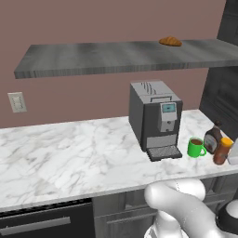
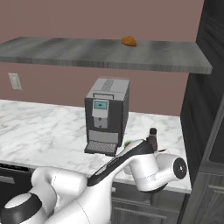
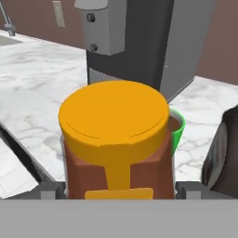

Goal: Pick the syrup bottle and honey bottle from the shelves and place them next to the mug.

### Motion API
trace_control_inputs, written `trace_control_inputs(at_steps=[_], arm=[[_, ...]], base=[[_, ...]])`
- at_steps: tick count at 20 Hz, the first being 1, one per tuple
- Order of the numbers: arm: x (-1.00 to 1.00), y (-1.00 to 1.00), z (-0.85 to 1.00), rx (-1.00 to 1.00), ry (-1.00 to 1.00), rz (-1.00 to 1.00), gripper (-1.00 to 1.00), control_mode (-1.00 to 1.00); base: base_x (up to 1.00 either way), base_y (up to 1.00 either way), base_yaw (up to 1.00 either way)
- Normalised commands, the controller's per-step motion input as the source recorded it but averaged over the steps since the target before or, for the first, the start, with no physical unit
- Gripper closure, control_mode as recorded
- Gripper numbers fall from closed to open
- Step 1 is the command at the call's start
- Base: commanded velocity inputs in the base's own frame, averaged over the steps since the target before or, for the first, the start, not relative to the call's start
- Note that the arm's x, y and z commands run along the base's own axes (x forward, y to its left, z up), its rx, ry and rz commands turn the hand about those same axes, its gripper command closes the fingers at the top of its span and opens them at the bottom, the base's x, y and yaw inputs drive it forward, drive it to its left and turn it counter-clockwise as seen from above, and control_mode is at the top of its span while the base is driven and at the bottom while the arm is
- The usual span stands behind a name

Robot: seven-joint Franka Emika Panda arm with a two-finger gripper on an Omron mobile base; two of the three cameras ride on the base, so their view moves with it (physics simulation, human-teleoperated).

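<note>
Gripper of mine stands spread wide around the honey bottle (just beside the mug).

mug: mostly hidden behind honey bottle, hand view | syrup bottle: cut by right edge | fingers: tips barely visible, lower corners

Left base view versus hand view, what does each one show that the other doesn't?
Left base view alone: the shelves carrying a croissant, and the syrup bottle in full beside the mug. Hand view alone: the honey bottle's orange cap seen close from above, between the tool's fingertips. Both: the honey bottle, mug, coffee machine and marble counter.
</note>
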Motion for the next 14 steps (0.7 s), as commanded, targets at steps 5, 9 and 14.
trace_control_inputs(at_steps=[5,9,14], arm=[[0.25,0.00,-0.36,0.00,0.00,0.00,1.00,-1.00],[0.21,0.00,-0.29,0.00,0.00,0.00,1.00,-1.00],[0.12,0.00,-0.22,0.00,0.00,0.00,1.00,-1.00]], base=[[0.00,0.00,0.00],[0.00,0.00,0.00],[0.00,0.00,0.00]])
